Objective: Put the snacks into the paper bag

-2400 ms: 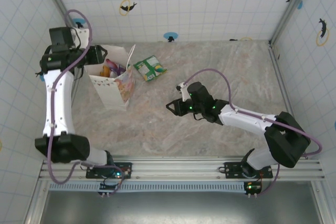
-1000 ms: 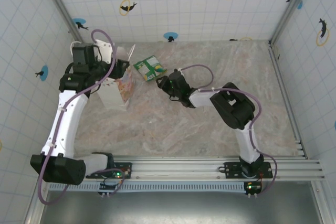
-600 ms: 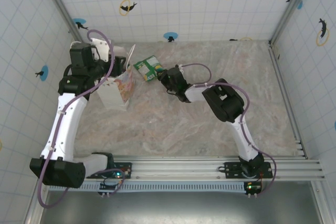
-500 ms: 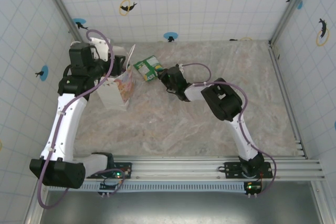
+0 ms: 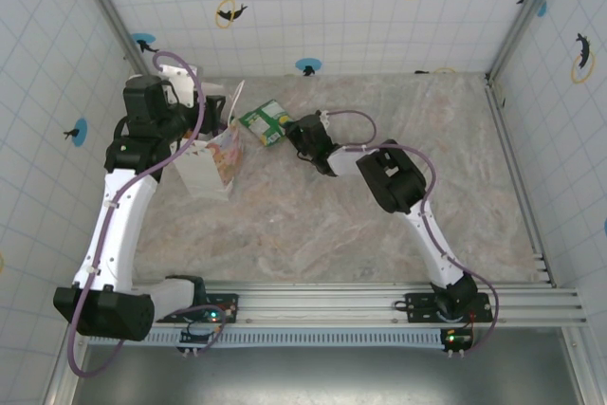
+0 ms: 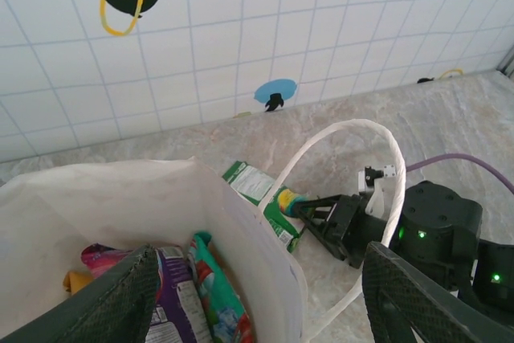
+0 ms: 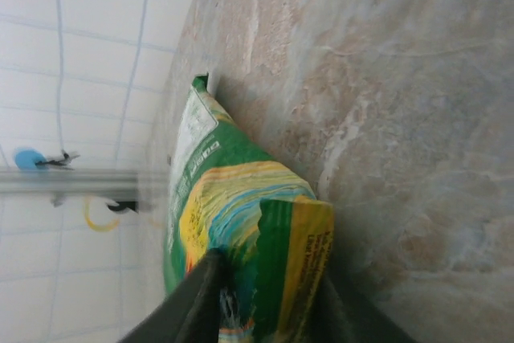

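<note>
Green-white packet point(image 7: 233, 198), crinkly foil, yellow end pinched by right gripper point(image 7: 265, 283), left gripper point(image 6: 261, 259) splayed wide above paper bag point(image 6: 120, 178)

Paper bag point(image 5: 201, 170): white, with a row of small multicoloured triangles; one side has a pink and yellow print.
Cord handle point(image 6: 321, 138): white.
Green packet point(image 5: 266, 123): green and white, with yellow and pale blue streaks.
Snacks in the bag point(image 6: 173, 315): purple, teal, pink, orange.
Desk point(image 5: 379, 253): beige marble, grey-pink veins.
Walls point(image 5: 313, 7): white tiles, pale blue lines, black dolphins in yellow rings, blue dots.
Arms point(image 5: 114, 215): white, black joints.
Cables point(image 5: 422, 170): purple.
</note>
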You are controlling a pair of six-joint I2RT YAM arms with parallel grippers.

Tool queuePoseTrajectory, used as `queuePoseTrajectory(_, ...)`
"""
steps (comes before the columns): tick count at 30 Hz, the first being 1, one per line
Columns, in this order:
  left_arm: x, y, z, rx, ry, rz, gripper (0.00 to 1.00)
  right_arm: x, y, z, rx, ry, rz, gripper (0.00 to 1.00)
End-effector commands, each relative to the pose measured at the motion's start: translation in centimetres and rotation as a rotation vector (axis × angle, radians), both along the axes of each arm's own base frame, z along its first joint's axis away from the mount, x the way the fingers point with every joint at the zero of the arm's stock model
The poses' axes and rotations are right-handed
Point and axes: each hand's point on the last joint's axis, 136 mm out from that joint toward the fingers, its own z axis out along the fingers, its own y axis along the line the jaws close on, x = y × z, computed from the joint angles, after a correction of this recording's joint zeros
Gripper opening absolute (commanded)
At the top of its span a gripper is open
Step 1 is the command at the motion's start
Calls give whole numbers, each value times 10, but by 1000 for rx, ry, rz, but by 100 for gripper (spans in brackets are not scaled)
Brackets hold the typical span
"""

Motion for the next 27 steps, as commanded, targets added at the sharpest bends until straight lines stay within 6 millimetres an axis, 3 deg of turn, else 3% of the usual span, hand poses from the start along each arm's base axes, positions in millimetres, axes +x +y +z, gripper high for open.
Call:
queuePoseTrajectory(1, 1, 1, 16, 27, -43, 7, 68, 6, 0, 0, -48, -27, -1, 14)
queuePoseTrajectory(4, 1, 2, 17, 36, -41, 10, 69, 3, -3, 16, -102, -80, 24, 0)
queuePoseTrajectory(12, -6, -2, 22, 34, -39, -22, 68, -15, -11, 76, -233, -227, 116, 0)
queuePoseTrajectory(14, -10, -4, 23, 34, -42, -42, 68, -25, -15, 103, -262, -273, 139, 0)
queuePoseTrajectory(20, -26, -19, 24, 18, -42, -150, 68, -64, -31, 150, -424, -364, 251, 0)
queuePoseTrajectory(25, -44, -36, 22, 11, -55, -283, 68, -113, -43, 181, -537, -465, 442, 0)
queuePoseTrajectory(27, -50, -42, 21, 8, -66, -327, 68, -135, -46, 185, -549, -494, 554, 0)
